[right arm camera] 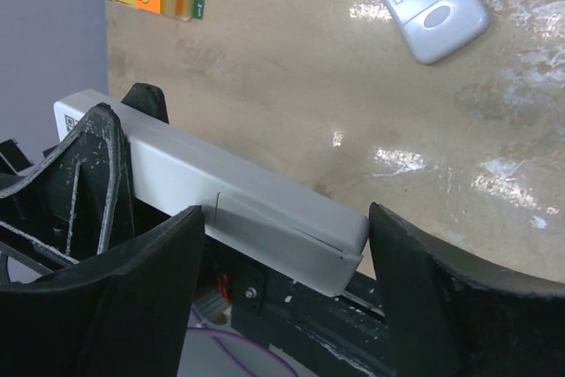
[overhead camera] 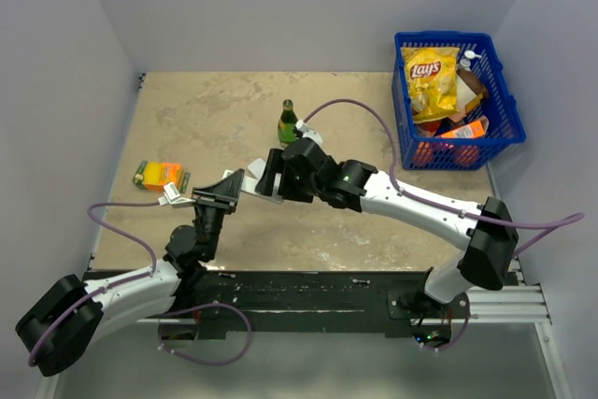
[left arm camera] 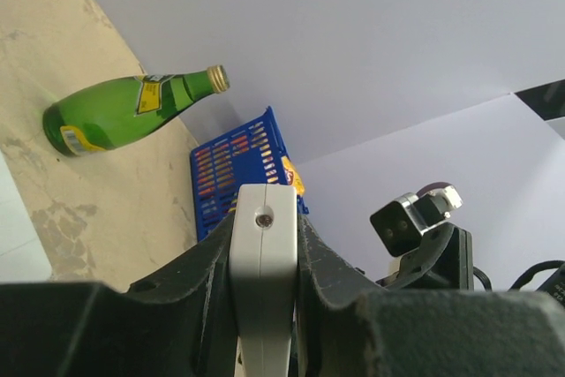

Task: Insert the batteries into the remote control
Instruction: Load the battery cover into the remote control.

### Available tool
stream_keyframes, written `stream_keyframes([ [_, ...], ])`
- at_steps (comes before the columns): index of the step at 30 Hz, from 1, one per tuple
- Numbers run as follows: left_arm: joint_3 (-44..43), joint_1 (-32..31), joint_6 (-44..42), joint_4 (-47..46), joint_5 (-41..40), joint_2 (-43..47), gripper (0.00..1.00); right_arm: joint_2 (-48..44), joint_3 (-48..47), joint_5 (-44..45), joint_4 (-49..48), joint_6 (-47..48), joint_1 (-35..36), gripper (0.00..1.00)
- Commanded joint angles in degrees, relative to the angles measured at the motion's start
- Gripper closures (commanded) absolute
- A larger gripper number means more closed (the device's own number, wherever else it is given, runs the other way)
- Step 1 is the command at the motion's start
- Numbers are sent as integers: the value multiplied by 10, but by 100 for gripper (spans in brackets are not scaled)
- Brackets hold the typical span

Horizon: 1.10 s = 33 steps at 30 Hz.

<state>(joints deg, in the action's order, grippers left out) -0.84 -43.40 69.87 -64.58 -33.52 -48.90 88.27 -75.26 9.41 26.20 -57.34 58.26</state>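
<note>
Grey-white on black: clamping the remote control (right arm camera: 177,161) in the left gripper (overhead camera: 217,195), fingers (left arm camera: 322,262) clenched on its two long sides, holding it clear of the table (overhead camera: 374,231).

Judging the risks from here: holding a long bar by only part of its length, so risking levering it out of that clamp by pushing sideways at the free end. Possibly closing across the whole case instead of the panel outlined on that end, and so pinning the panel shut rather than freeing it. Also risking a knock to the green bottle (overhead camera: 288,123), standing near twelve o'clock of the right arm's wrist in the top view, through any wide swing.

Straddling the remote's five o'clock end with the right gripper (right arm camera: 284,222), fingers (right arm camera: 441,289) spread and released, grasping nothing. Showing no clear gap at the three o'clock finger; overlapping the case at the nine o'clock finger, contact impossible to tell.

Not finding the batteries in any view, so unable to place them against either set of fingers. Noting a second white bar (right arm camera: 424,2) lying flat on the table at one o'clock in the right wrist view, well apart from both grippers.
</note>
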Motion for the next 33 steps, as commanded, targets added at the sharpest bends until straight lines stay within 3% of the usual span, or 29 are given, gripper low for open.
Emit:
stream_keyframes([
  [1,118,-12,40,-150,40,1,100,17,0,-12,-7,-12,7,19],
  [10,117,-12,19,-181,50,-23,100,33,-18,-16,-10,-13,8,18],
  [20,119,-12,-5,-164,23,-18,100,10,-13,25,33,-9,7,7],
  [33,120,-12,-38,-137,-1,6,100,-7,6,53,68,-11,3,15],
])
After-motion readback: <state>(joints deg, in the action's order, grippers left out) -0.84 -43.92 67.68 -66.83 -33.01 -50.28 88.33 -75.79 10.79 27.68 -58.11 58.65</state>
